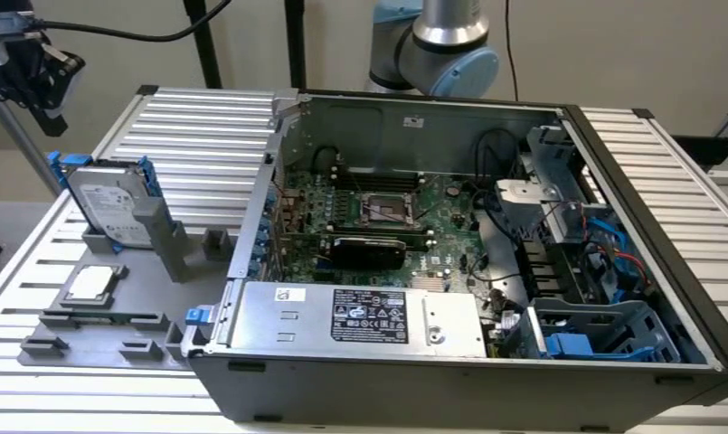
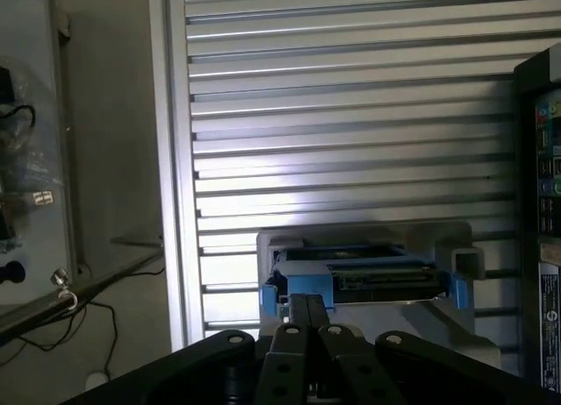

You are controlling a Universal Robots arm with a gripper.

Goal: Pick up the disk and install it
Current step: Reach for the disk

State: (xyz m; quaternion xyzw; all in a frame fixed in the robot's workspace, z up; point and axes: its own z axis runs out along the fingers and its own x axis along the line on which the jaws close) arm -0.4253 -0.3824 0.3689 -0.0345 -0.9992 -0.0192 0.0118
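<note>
From my station I see the disk (image 1: 108,206) standing on edge in a grey holder (image 1: 158,242) on the ribbed table (image 1: 207,122), at the exterior view's left, just beside the open computer case (image 1: 460,391) and apart from it. The wrist view looks down on the disk's upper edge (image 2: 351,278), with its blue carrier showing at both ends. The gripper (image 2: 307,301) hangs above that edge and holds nothing. Its fingers (image 2: 298,313) look pressed together, though the angle is shallow and I would not swear to a hairline gap. That is my main worry. Fingers this tight cannot straddle the drive, so a descent as they stand would land on the top edge and rock it in the holder or jam it down. A second risk is the grip itself: if the pads caught only the blue plastic and not the metal body, the carrier could flex and let the disk swing or slip. Inside the case, the blue cables (image 1: 623,258) lie close to the drive bay (image 1: 605,330) at the near right, and a drive tilted in the grip could snag them.
</note>
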